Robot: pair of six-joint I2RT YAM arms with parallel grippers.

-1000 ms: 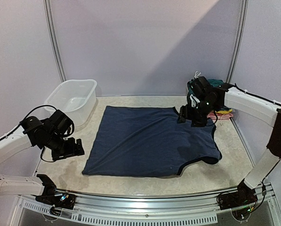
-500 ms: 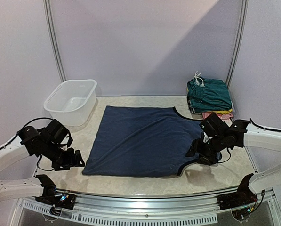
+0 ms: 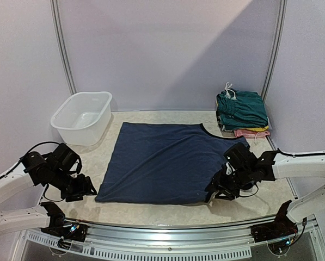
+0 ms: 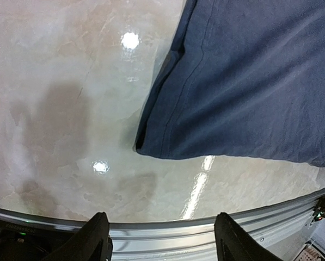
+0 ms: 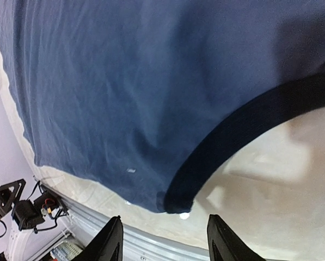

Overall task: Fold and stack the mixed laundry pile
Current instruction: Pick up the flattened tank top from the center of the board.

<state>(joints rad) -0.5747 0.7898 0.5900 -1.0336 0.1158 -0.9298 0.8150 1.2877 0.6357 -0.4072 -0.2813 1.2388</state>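
Observation:
A navy T-shirt [image 3: 167, 163] lies spread flat on the table, no print showing. Folded dark teal shorts [image 3: 241, 109] with a white drawstring top a small stack at the back right. My left gripper [image 3: 86, 187] is open and empty, low over the table just left of the shirt's near left corner [image 4: 143, 147]. My right gripper [image 3: 215, 191] is open and empty, hovering at the shirt's near right corner, where the dark collar band [image 5: 206, 168] ends. In the left wrist view the gripper [image 4: 161, 244] shows apart from the cloth; in the right wrist view the gripper [image 5: 165, 239] does too.
A white plastic tub [image 3: 83, 117] stands at the back left. Pink and yellow cloth [image 3: 252, 132] lies under the shorts. The table's metal front rail [image 3: 167, 228] runs close on the near side of both grippers. Purple walls enclose the back and sides.
My right arm has swung from the back right by the stack down to the shirt's near right corner. My left gripper has dropped lower and nearer the shirt's near left corner.

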